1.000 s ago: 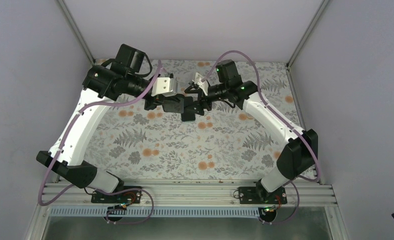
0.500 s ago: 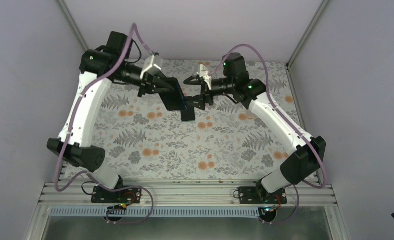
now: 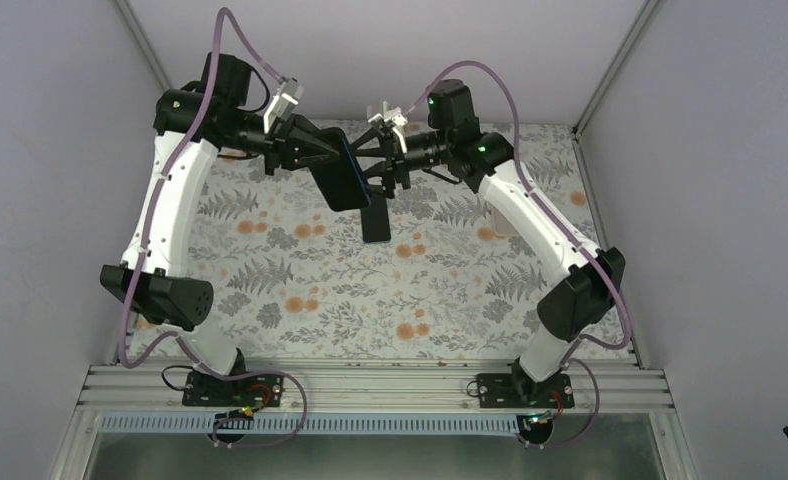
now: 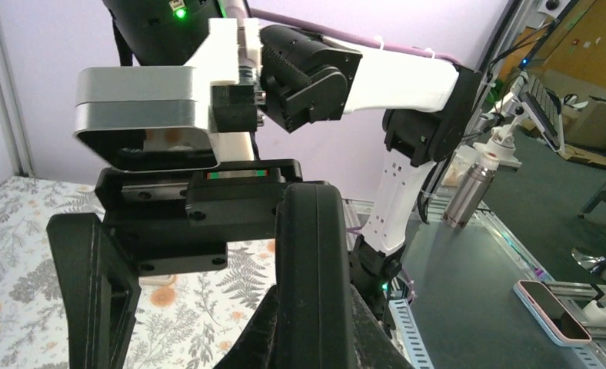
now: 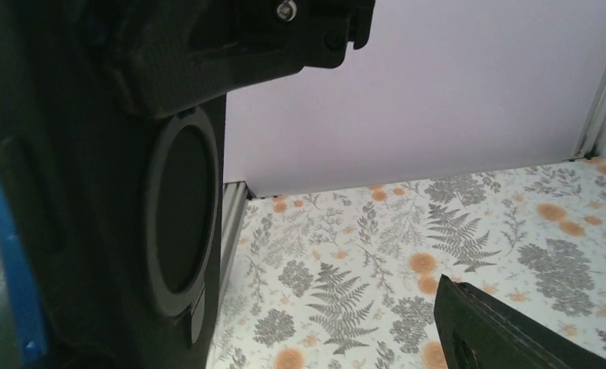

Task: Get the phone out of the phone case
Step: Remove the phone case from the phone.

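Item: slim black phone case (image 5: pixel 169 231) with a round back ring, blue-edged phone (image 5: pixel 8 231) seated inside; I hold it aloft, pinched in the left gripper (image 3: pixel 322 163), its back facing the right gripper (image 3: pixel 383 176), whose jaws are spread, presumably for prying.

PRINTED COUNTER, LILAC BOOTH: A counter (image 3: pixel 300 300) covered in fern-and-orange-blossom print sits inside pale lilac walls (image 3: pixel 390 50) framed by aluminium posts (image 3: pixel 614 70); a slotted metal rail (image 3: pixel 370 380) lines its near edge.

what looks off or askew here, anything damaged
Nothing damaged or spilled. The phone case hangs tilted in mid-air, clamped by the left gripper, the open right gripper beside it. A dark slab shows below; I can't tell if it lies on the table.
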{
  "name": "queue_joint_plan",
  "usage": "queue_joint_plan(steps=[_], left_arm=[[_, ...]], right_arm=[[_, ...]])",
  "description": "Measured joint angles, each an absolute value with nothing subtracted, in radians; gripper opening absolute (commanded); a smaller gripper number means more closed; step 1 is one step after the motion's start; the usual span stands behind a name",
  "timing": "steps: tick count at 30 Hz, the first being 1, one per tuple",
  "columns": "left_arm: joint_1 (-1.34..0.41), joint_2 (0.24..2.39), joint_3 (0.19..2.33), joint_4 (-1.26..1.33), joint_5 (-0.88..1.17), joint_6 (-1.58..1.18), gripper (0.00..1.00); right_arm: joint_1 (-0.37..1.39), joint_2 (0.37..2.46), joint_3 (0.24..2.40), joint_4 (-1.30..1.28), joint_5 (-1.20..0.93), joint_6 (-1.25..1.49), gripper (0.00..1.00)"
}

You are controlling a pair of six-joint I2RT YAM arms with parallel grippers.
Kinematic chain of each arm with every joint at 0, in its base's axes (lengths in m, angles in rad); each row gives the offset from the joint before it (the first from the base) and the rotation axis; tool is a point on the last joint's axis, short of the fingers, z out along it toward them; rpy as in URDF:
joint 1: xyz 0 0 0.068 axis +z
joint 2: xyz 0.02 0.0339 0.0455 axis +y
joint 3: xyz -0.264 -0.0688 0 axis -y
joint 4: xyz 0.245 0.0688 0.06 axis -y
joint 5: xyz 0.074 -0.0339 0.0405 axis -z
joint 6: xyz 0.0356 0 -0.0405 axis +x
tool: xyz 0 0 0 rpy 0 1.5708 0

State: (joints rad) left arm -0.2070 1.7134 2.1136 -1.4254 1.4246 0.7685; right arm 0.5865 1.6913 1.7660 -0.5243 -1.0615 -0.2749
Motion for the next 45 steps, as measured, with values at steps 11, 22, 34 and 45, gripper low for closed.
queue_joint_plan(steps=[11, 22, 34, 45], left_arm=[[-0.17, 1.625, 1.948, -1.16, 1.507, 0.648, 0.02], [-0.155, 1.744, 2.194, -1.3, 1.493, 0.673, 0.13], [-0.196, 1.786, 2.406, -1.452, 1.395, 0.806, 0.89], [-0.218, 1.75, 2.508, -1.414, 1.198, 0.802, 1.0]], right_arm=[[0.6, 1.764, 1.81, -0.357, -1.145, -0.027, 0.81], [0.602, 1.785, 1.858, -0.277, -1.209, 0.035, 0.29], [0.696, 1.645, 1.804, -0.398, -1.137, 0.045, 0.03], [0.642, 1.559, 1.694, -0.396, -1.192, 0.01, 0.03]])
